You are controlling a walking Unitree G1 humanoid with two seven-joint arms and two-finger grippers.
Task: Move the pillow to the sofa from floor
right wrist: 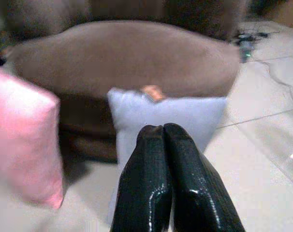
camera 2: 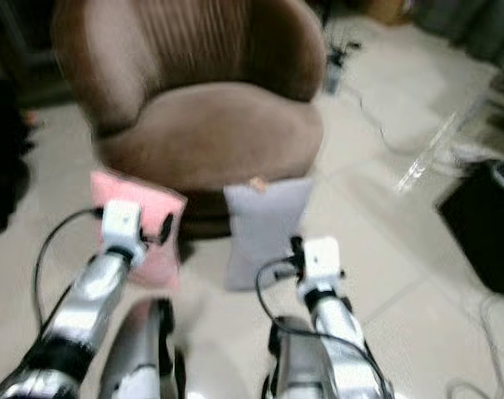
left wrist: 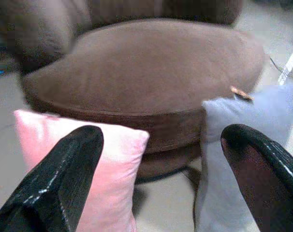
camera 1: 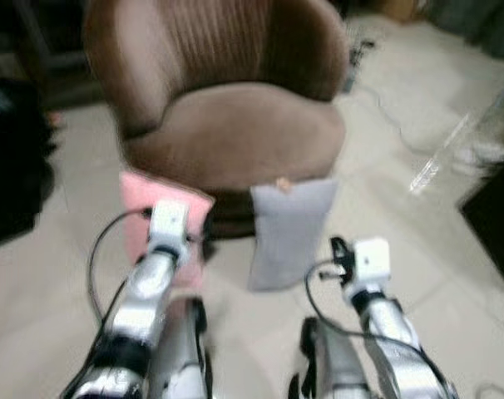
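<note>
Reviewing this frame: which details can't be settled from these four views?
- Pink pillow: partly covered by the left arm in the eye views; its lower part is cut off by the left pincer fingers in the wrist view.
- Grey pillow: the small orange tag at its top is too blurred to identify.
- Right pincer: fingers together, covering the grey pillow's lower middle.

1. Both silver arms reach forward and down from the lower edge of the head views, each with a white wrist block and a black cable looping beside it.
2. The left gripper [left wrist: 156, 183] has its two black fingers [left wrist: 59, 183] spread wide apart, nothing between them.
3. The right gripper [right wrist: 163, 133] has its fingers [right wrist: 144, 188] pressed together side by side, tips touching, holding nothing.
4. The left arm [camera 1: 148, 291] reaches slightly further forward than the right arm [camera 1: 385, 320].
</note>
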